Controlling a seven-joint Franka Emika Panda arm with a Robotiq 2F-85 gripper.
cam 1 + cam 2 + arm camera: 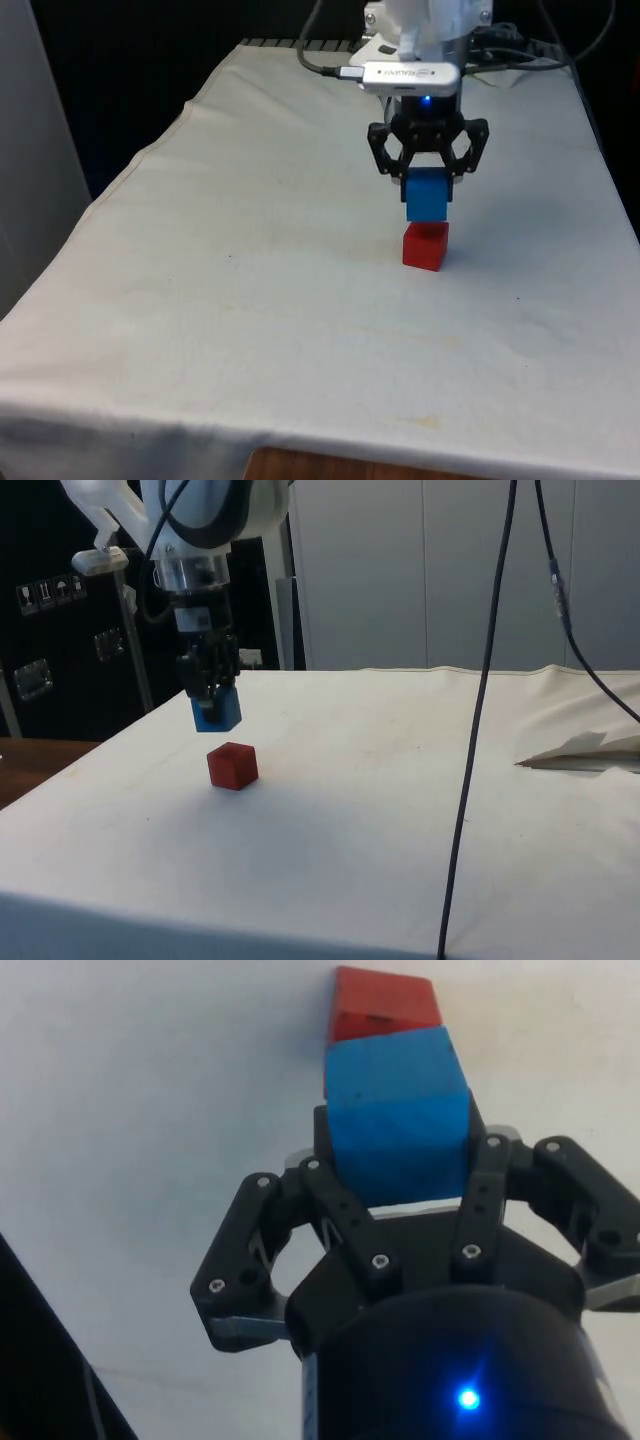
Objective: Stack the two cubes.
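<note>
A red cube [425,246] rests on the white cloth, right of the middle in the front view. Just above it hangs a blue cube [427,194], held in my gripper [428,180], which is shut on it. In the side view the blue cube [216,711] floats a little above and slightly to the far side of the red cube [233,766], with a gap between them. The wrist view looks down past the held blue cube [398,1120] onto the red cube [384,1003] below it.
The white cloth [250,270] stretches wide around the cubes. A black cable [480,730] hangs down in the side view's foreground. A fold of cloth [585,750] lies at the side view's right edge.
</note>
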